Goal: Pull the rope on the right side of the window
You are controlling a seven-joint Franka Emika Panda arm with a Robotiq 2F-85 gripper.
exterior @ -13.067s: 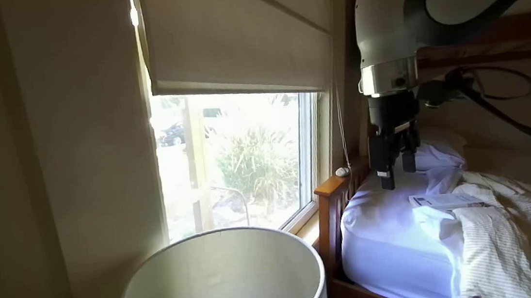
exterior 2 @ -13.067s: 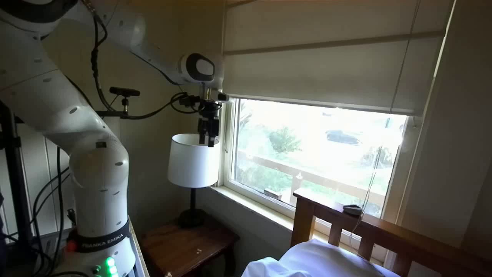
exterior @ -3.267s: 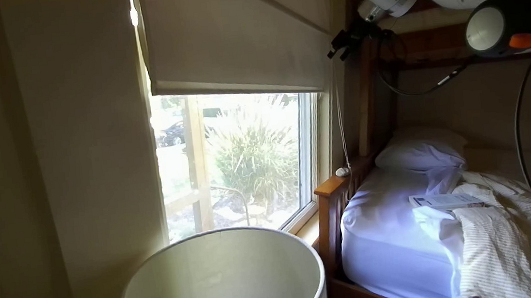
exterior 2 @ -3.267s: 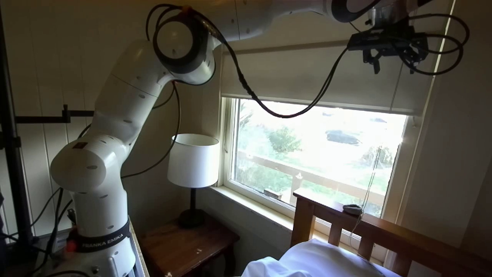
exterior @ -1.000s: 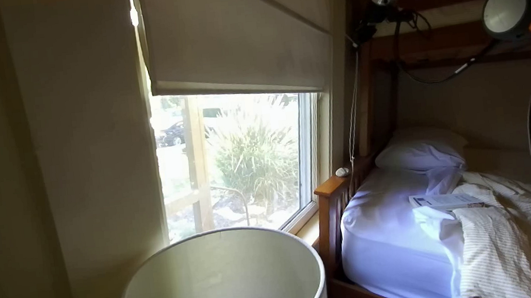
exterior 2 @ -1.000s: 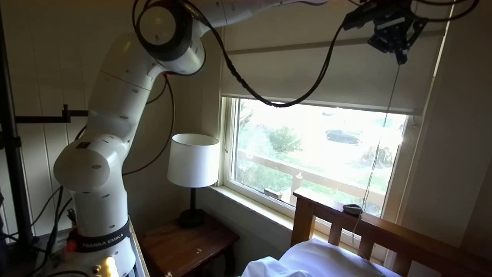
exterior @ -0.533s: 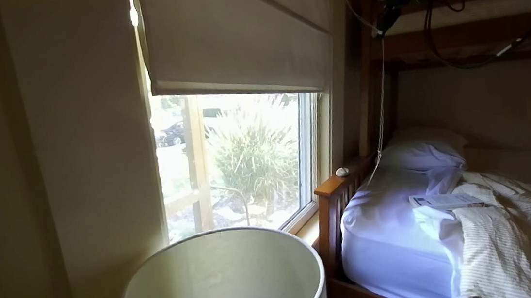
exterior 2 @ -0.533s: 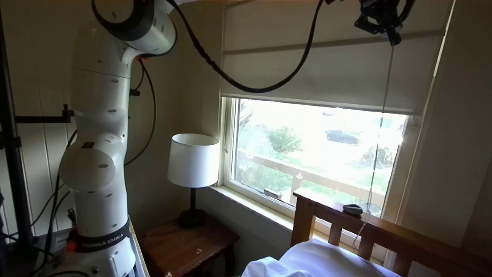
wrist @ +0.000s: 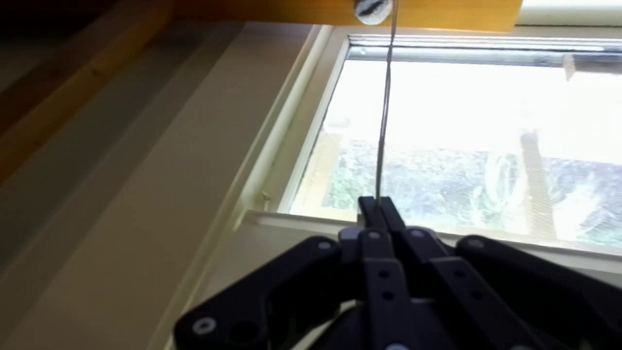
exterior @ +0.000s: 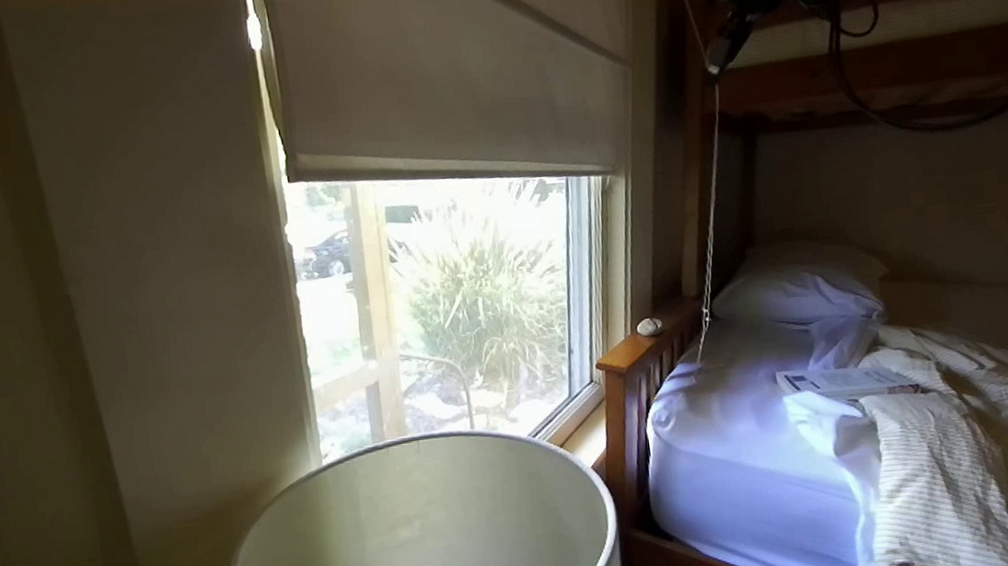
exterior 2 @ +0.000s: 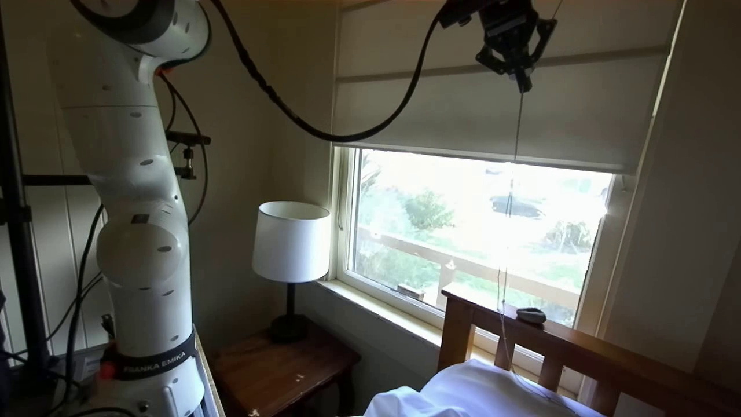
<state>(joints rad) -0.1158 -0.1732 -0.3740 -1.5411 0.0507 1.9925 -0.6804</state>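
We see the fabric blind (exterior: 447,76) in cream with a darker band, the window frame (exterior 2: 611,243) in off-white, and the blind cord (exterior: 707,302) as whitish in an exterior view but grey in the wrist view. The gripper (wrist: 377,201) is plain black, the robot arm (exterior 2: 147,313) white with a black collar (exterior 2: 155,362) lettered in white, the lampshade (exterior 2: 292,246) white, the lamp base (exterior 2: 289,329) black and the side table (exterior 2: 278,370) reddish brown. We also note the slatted bed end (exterior 2: 584,347) in orange-brown wood, a white sheet (exterior: 743,463) tinged violet-blue, and a cream bed cover (exterior: 938,472) with fine pale stripes.
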